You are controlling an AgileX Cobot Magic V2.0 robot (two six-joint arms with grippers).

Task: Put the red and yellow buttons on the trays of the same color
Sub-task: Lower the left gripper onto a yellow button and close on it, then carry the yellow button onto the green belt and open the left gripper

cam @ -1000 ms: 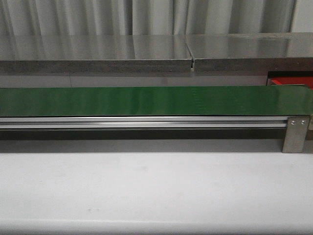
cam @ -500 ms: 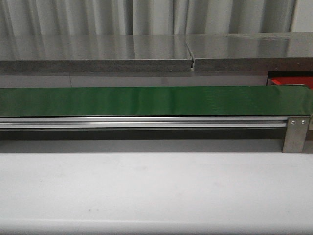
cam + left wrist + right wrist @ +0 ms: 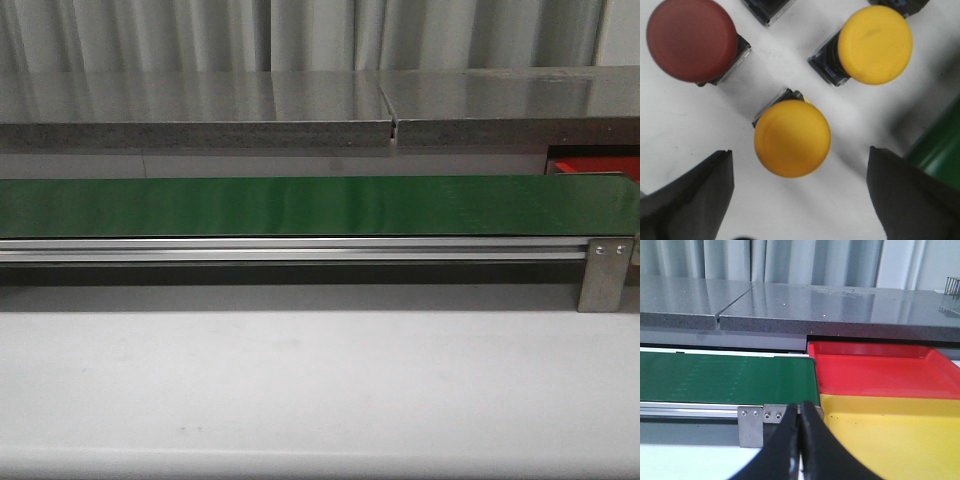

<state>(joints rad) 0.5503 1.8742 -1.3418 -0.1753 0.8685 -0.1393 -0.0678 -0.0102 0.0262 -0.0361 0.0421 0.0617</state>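
Hovering with left gripper (image 3: 795, 195) spread wide over a round amber-yellow push button (image 3: 792, 138) on the white table, right gripper (image 3: 800, 440) pinched empty, red plastic tray (image 3: 880, 372) and yellow plastic tray (image 3: 890, 435) unfilled.

lab/test bench: green conveyor belt (image 3: 300, 206), grey curtain (image 3: 300, 35) backdrop.

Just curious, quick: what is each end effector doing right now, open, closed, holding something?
Left end effector: open, empty, above a yellow button.
Right end effector: closed, holding nothing.
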